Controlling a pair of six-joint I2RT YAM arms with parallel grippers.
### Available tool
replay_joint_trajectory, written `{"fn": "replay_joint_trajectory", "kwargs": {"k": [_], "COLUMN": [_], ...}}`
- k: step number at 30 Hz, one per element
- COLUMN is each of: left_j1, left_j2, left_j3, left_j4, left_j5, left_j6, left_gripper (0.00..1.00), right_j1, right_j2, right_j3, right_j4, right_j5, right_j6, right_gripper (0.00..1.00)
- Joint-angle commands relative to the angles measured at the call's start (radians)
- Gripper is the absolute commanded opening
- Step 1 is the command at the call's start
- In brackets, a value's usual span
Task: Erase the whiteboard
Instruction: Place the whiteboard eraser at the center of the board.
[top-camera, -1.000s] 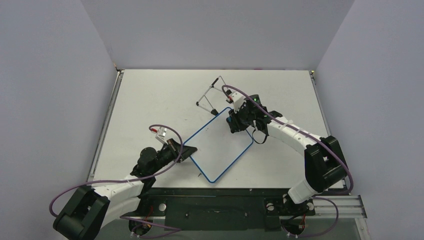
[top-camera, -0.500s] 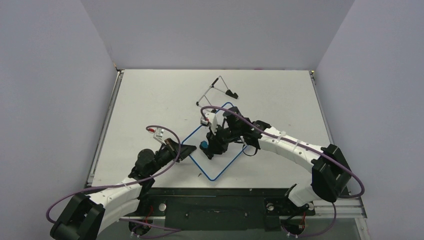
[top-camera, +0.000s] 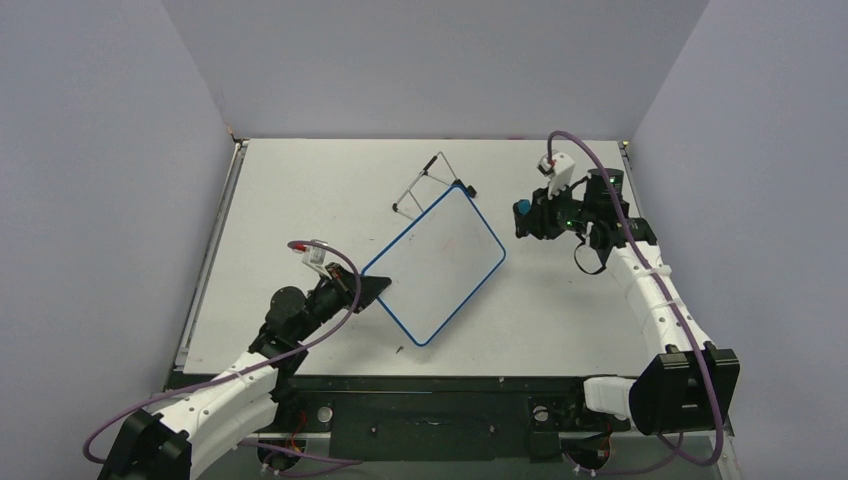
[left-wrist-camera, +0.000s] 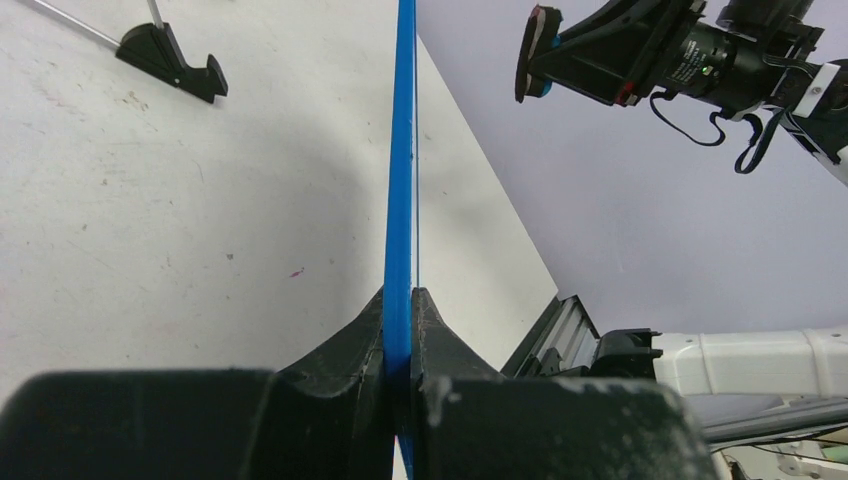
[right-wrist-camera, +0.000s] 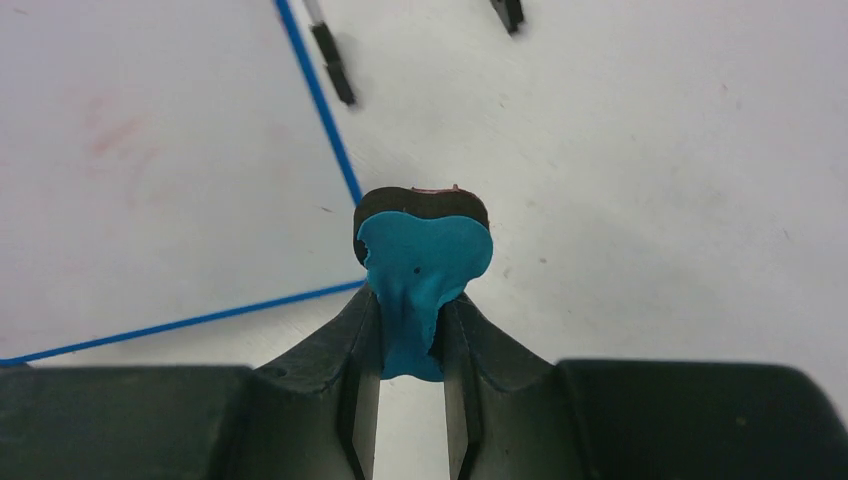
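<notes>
A blue-framed whiteboard is held up over mid-table; faint reddish smears show on it in the right wrist view. My left gripper is shut on its near-left corner; the left wrist view shows the blue frame edge-on between the jaws. My right gripper is shut on a blue eraser with a dark pad, held above the table right of the board's far corner. The eraser also shows in the left wrist view.
A thin wire stand with black feet lies just behind the board's far corner; one foot shows in the left wrist view. Grey walls enclose the table on three sides. A metal rail runs along the left edge.
My right gripper has swung the eraser from the board's near part up and off it to the far right. The board has risen slightly. The left gripper keeps its hold.
</notes>
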Motion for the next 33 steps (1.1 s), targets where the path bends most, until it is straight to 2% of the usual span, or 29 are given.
{"fn": "replay_joint_trajectory", "kwargs": {"k": [1,7,15,25,29,33], "left_j1": [0.005,0.011,0.032,0.045,0.049,0.053], "left_j2": [-0.052,-0.086,-0.114,-0.124,-0.096,-0.051], "left_j3": [0.116,0.193,0.264,0.299,0.342,0.382], "left_j4": [0.022,-0.073,-0.178,-0.2,-0.212,-0.202], "left_j5": [-0.033,-0.057,-0.068,-0.087,-0.09,-0.09], "left_j6": [0.065,0.131,0.206,0.226,0.255,0.272], "left_gripper": [0.0,0.0,0.0,0.0,0.0,0.0], "right_j1": [-0.064,-0.068,-0.073,-0.058,-0.027,-0.013], "right_j2": [0.066,0.138,0.21,0.349,0.402,0.46], "right_j3": [0.021,0.033,0.037,0.061,0.075,0.094], "right_j4": [-0.069,-0.089,-0.099,-0.12,-0.13,-0.153], "right_j5": [0.111,0.253,0.344,0.478,0.532,0.558], "right_j6": [-0.055,-0.087,-0.108,-0.111,-0.109,-0.116], "right_gripper": [0.0,0.0,0.0,0.03,0.1,0.26]}}
